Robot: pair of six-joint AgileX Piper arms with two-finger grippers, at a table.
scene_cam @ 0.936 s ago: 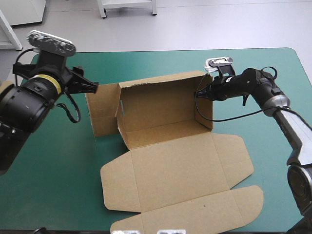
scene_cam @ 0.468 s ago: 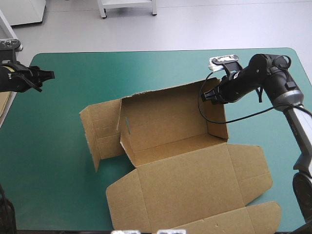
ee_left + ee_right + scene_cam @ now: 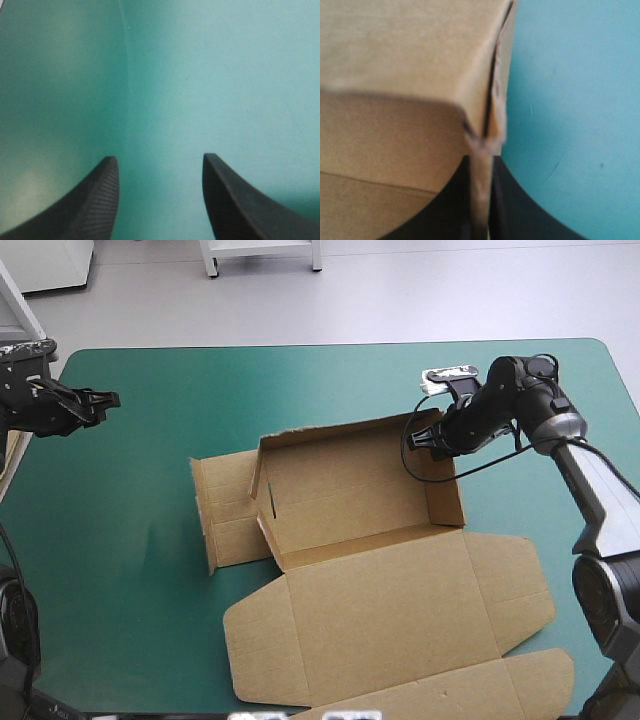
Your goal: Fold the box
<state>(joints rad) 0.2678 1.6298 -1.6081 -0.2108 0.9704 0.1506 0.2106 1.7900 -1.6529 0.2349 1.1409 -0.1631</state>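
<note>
My right gripper (image 3: 481,167) is all but closed, pinching the top edge of the box's right end wall (image 3: 446,485) at its far corner, where that wall meets the back wall (image 3: 340,470). The board runs straight between the fingers. My left gripper (image 3: 159,162) is open and holds nothing, with only the teal-green cover (image 3: 210,75) ahead of it.

The box (image 3: 380,610) sits mid-table. Its back and right walls are up, its left end flap (image 3: 228,512) is splayed outward, and its lid panels lie flat toward the near edge.

As I judge it, the step is steadying the right wall so the left end can be raised. I'd hold the pinch firm and the wall square to the base, without dragging the sheet, and bring the left gripper in low under the splayed flap.

The right arm reaches in from the right, elbow bent and wrist angled down onto the corner. The left gripper (image 3: 100,399) hovers by the far left corner, pointing toward the box and well apart from it.
</note>
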